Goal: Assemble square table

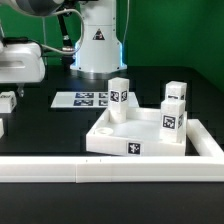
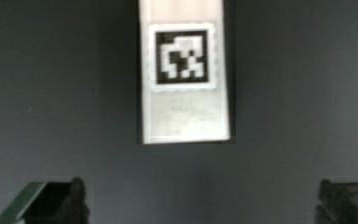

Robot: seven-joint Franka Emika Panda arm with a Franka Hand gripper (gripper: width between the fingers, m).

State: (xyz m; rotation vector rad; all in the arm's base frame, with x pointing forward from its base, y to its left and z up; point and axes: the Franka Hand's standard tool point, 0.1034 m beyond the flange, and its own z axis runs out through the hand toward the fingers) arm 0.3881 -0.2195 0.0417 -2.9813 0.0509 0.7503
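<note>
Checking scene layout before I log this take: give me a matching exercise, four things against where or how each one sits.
Things:
1. square tabletop
2. marker board
3. leg in the wrist view
4. border rail

Places or states:
A. flat on the black table, in front of the robot base
B. runs along the near edge of the exterior view
C. has upright legs standing at it
D. lies alone on the dark surface, beyond the open fingers

Pairs: 1-C, 2-A, 3-D, 4-B.
</note>
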